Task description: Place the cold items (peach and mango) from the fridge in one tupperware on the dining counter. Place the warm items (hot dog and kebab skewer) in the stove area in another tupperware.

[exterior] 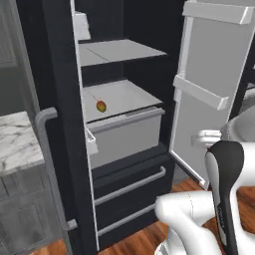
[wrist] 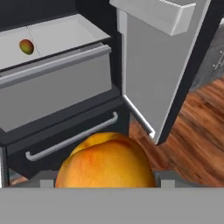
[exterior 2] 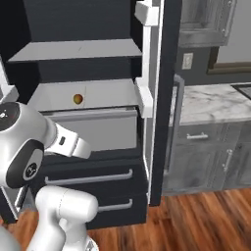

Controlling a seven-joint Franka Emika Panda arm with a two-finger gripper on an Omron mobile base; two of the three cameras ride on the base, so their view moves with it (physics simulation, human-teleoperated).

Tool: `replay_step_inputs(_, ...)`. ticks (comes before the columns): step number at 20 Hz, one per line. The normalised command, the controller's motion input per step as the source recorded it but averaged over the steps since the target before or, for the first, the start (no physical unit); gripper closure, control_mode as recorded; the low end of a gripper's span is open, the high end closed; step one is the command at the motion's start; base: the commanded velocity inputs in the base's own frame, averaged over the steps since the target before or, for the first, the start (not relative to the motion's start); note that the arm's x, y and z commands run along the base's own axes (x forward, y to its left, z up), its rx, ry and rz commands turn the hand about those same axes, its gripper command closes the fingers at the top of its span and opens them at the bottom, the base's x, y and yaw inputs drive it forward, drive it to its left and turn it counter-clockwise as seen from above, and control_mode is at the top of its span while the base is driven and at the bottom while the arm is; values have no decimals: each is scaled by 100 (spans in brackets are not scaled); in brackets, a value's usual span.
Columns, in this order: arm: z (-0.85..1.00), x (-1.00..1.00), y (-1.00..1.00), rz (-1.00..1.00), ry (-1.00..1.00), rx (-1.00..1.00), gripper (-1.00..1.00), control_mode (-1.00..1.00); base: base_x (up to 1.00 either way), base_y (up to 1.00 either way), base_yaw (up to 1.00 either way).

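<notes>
A round orange-yellow peach [wrist: 107, 162] sits close up at the bottom of the hand view, with my gripper [wrist: 107, 183] shut on it, in front of the fridge's lower drawers. A small red-green mango [exterior: 101, 106] [exterior 2: 77, 99] [wrist: 26, 46] lies on the white shelf above the crisper drawer inside the open fridge. The hot dog, kebab skewer and tupperware are out of view.
Both black fridge doors stand open: one door [exterior: 209, 89] swings out to the right of the arm, the other [exterior 2: 159, 98] toward the marble counter [exterior 2: 215, 103]. The grey crisper drawer [wrist: 57, 87] and two handled freezer drawers [exterior: 129, 187] lie below the shelf. Wooden floor [exterior 2: 196, 220] runs in front.
</notes>
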Motion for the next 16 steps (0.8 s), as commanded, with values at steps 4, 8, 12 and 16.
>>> replay_step_inputs(4, 0, 0, 0, 0, 0, 0, 100, 100, -61, 67, -47)
replay_step_inputs(8, 0, 0, 0, 0, 0, 0, 100, 100, -63, 53, -50)
replay_step_inputs(12, 0, 0, 0, 0, 0, 0, 100, 100, -62, 42, -55)
replay_step_inputs(16, 0, 0, 0, 0, 0, 0, 100, 100, -42, 6, -63)
